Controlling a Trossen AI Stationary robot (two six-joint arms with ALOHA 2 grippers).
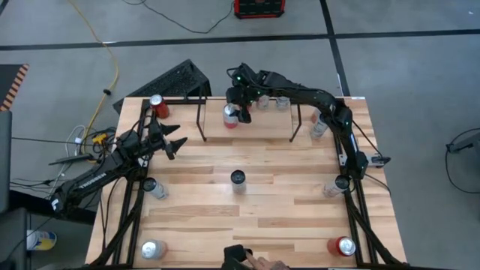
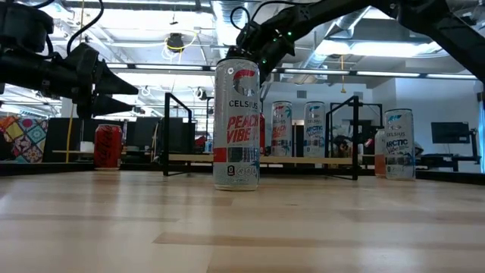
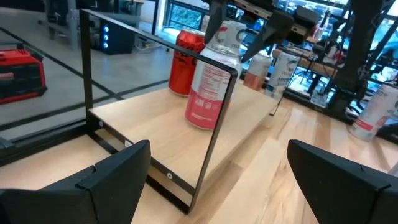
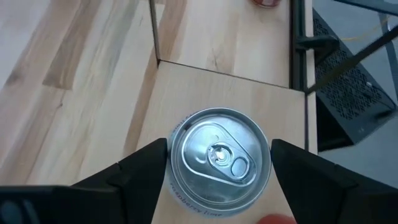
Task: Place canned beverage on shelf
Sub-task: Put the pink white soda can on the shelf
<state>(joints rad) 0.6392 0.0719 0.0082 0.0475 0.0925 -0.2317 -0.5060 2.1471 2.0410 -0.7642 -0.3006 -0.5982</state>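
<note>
Your right hand straddles pink-and-white can top-down, fingers closed against its sides. Can upright on shelf board, 12 o'clock on desk. Left hand open, idle, 9 o'clock.

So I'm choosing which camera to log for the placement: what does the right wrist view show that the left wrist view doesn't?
Only the right wrist view shows the can's silver lid and tab from above, with the right gripper straddling it, fingers on both sides.

Only the left wrist view shows the can's pink-and-white side label, a red can behind it, more cans beyond, and the open left gripper waiting in front of the shelf.

Both show that can standing upright on the shelf's wood board.
</note>
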